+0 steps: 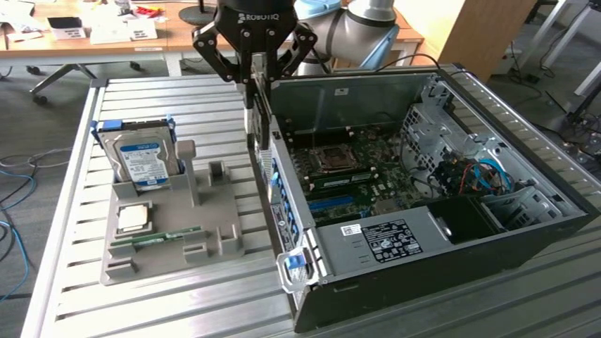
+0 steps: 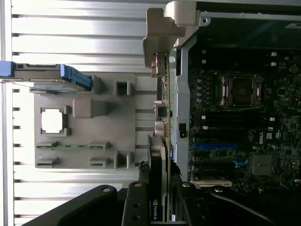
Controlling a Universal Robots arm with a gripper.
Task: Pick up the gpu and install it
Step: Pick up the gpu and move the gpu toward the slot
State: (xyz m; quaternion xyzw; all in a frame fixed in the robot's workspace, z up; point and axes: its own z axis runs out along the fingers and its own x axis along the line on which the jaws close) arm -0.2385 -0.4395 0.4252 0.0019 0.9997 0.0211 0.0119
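The gripper is clamped on the gpu, which hangs edge-on between its fingers. The card sits over the rear wall of the open computer case, at the exterior view's left edge of the case, not yet above the motherboard. Beside the case, a gray tray holds a hard drive, a processor chip and a memory stick on the slatted table.

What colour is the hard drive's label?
Blue and white; the hard drive label shows best in the exterior view.
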